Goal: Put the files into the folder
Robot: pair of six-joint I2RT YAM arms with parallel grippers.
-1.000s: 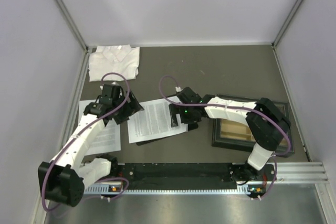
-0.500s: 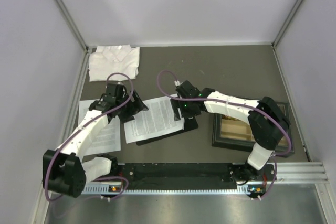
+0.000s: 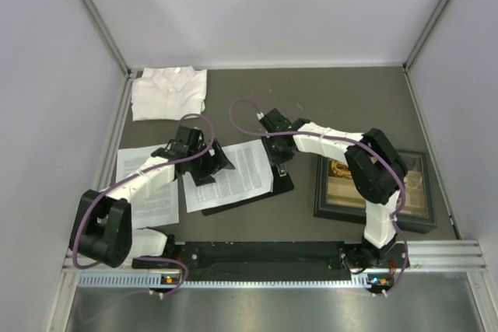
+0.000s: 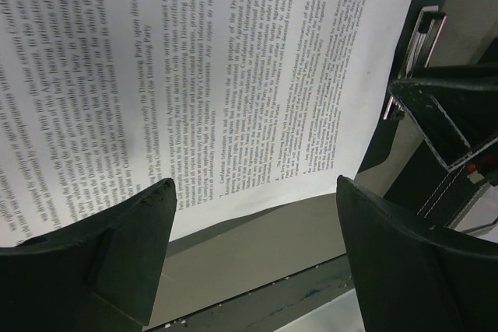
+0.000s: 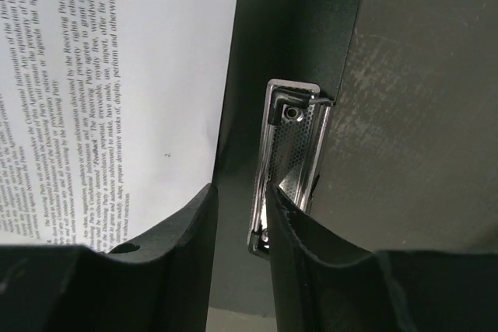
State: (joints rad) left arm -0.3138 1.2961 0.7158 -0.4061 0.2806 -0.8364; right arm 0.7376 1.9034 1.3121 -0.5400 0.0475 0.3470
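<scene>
On the dark table (image 3: 327,106) there are two printed sheets, one black folder, one folded white shirt and one framed tray, with two arms reaching in over them.

The shirt (image 3: 169,92) lies at the far left corner, well apart from everything else. Nearer, along the left edge, the first sheet (image 3: 156,209) lies flat on the table, and the left arm crosses over it. The left pincer (image 3: 214,162) hangs over the left end of the second sheet (image 3: 233,178). Its jaws stand wide apart and hold nothing. In the left wrist view both fingers (image 4: 128,250) frame the printed text, with the paper's near edge between them.

That second sheet lies on the folder (image 3: 284,184), slightly askew, covering most of it. Black shows only along the near edge and at the right end. The silver clip (image 5: 294,157) sits at that right short edge, just beside the paper's edge and not over it.

The right pincer (image 3: 282,162) is down at the clip, its jaws narrow. In the right wrist view a strip of black folder shows through the gap, and the right finger (image 5: 299,227) covers the clip's near end. I cannot tell whether the clip is pinched.

The tray (image 3: 350,215) sits just right of the folder, apart from it, and the right arm passes over it.
</scene>
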